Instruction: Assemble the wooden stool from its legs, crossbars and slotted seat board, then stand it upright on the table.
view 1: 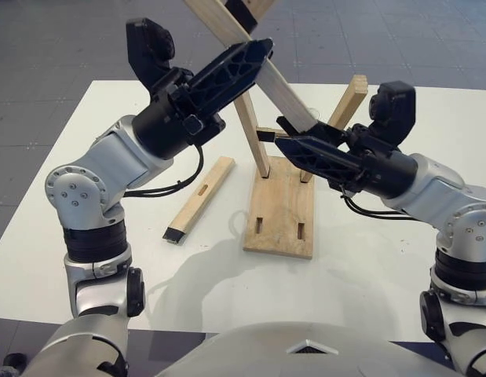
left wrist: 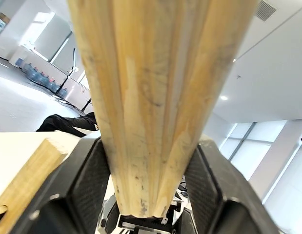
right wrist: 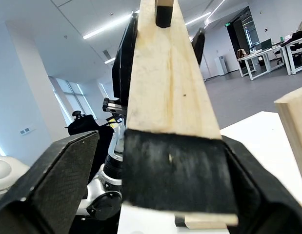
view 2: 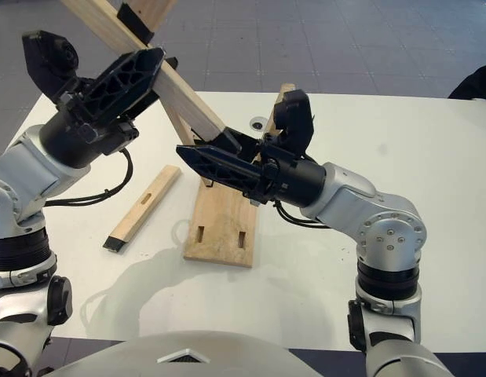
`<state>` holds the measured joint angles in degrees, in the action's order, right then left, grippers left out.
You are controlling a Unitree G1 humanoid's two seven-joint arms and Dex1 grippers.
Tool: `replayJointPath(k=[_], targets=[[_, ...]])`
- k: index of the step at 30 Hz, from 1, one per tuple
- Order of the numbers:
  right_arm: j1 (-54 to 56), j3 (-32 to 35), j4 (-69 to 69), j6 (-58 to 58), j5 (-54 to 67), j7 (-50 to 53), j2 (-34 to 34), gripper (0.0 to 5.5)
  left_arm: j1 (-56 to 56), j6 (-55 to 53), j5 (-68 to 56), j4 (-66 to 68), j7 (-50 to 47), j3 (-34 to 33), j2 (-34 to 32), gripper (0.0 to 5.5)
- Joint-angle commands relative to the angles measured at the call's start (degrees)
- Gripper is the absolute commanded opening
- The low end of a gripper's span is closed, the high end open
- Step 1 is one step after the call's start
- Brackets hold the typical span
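Pale-wood long square bar with a black end cap (view 1: pixel 283 88) hangs slanted above the white table (view 1: pixel 384 259). The left gripper (view 1: pixel 261 49) clamps it higher up and the right gripper (view 1: pixel 282 131) clamps the capped end. It is probably light, stiff and smooth, so hold the flat faces. The flat slotted seat board (view 1: pixel 278 224) lies below it, with a slotted leg (view 1: pixel 199 195) beside the board.

The white table (view 1: pixel 384 267) carries the slotted seat board (view 1: pixel 280 208) lying flat. Near its left edge, apart from it, lies a black-tipped wooden bar (view 1: pixel 199 199), perhaps a leg.
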<state>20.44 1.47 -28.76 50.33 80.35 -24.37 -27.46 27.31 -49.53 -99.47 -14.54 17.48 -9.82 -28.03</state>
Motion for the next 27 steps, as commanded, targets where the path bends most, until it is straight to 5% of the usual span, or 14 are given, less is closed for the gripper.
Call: replayJointPath(k=[1, 5, 11, 19, 27], targets=[[-7.89, -1.80, -2.98, 3.05, -8.85, -7.06, -10.33, 3.78, 1.49, 0.50, 7.15, 1.81, 6.01, -3.95, -5.48, 2.11], [-10.88, -11.16, -5.28, -0.82, -28.46, -14.04, -20.98, 3.78, 0.49, 0.78, 14.38, 0.46, 14.30, -5.28, -9.33, 2.10], [-3.66, -32.30, 2.66, -13.82, -61.94, -18.07, -23.19, 3.78, -1.34, 1.40, 20.29, -2.48, 17.99, -4.30, -9.01, 2.10], [0.56, -41.77, 7.61, -27.45, -84.83, -23.75, -22.73, 3.78, -3.05, 1.11, 24.09, -5.48, 18.96, -3.57, -8.41, 2.10], [3.65, -45.30, 20.66, -63.04, -111.17, -22.95, -29.68, 3.78, -8.41, 6.23, 39.31, -8.45, 28.01, 3.80, -9.60, 2.10]])
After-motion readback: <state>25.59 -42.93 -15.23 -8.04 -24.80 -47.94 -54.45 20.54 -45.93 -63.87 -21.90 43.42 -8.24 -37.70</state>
